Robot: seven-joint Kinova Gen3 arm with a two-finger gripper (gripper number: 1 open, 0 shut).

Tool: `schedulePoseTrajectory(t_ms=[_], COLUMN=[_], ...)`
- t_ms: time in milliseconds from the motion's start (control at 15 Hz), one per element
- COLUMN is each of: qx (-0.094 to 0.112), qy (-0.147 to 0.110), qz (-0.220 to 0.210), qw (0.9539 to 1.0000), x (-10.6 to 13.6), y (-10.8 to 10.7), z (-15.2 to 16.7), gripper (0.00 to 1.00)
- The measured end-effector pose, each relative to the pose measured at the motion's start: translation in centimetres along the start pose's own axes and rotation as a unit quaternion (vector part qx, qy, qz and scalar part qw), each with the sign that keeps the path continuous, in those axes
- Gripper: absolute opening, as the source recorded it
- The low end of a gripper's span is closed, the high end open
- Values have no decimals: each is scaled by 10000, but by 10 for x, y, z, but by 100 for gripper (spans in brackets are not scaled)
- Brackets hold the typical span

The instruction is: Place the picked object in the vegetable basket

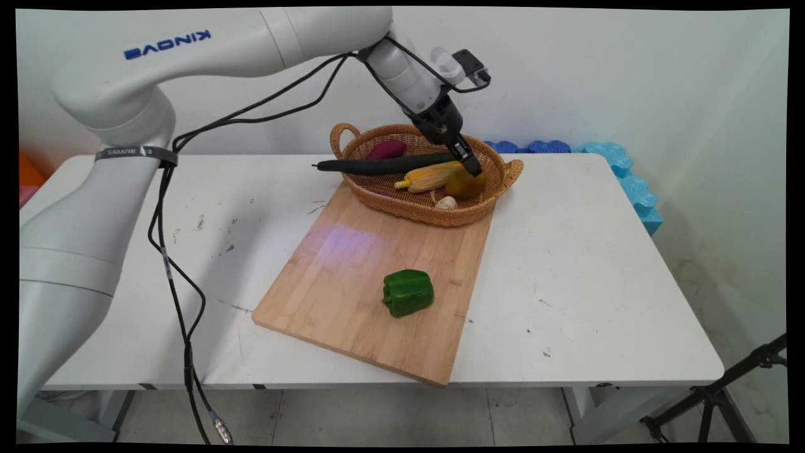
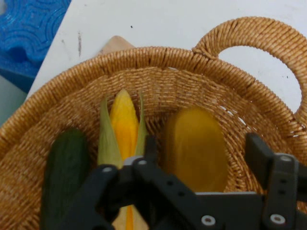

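Note:
My gripper [image 1: 471, 168] [image 2: 204, 148] reaches down into a woven basket [image 1: 409, 211] [image 2: 168, 57] at the table's back. It is open, its two fingers straddling a rounded yellow fruit [image 1: 465, 184] [image 2: 194, 129] without closing on it. Just beside the fruit lies a corn cob [image 1: 431, 178] [image 2: 123, 120] in its husk. A long dark green cucumber [image 1: 383, 165] [image 2: 64, 167] lies beyond the cob. A purple vegetable [image 1: 387, 150] and a garlic bulb [image 1: 446, 202] also lie in the basket.
The basket rests on the far end of a wooden cutting board [image 1: 352, 277]. A green bell pepper [image 1: 407, 292] lies on the board nearer the front. Blue foam [image 1: 629, 182] [image 2: 24, 33] lines the table's back right edge. A black tripod leg [image 1: 723, 390] stands at the lower right.

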Motion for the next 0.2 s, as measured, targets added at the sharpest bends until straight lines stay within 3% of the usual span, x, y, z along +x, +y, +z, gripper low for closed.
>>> schedulePoseTrajectory(t_ms=[200], qx=[-34], qy=[13], qz=[19], qw=[10000], x=[3], y=[3], z=[6], gripper=[100])
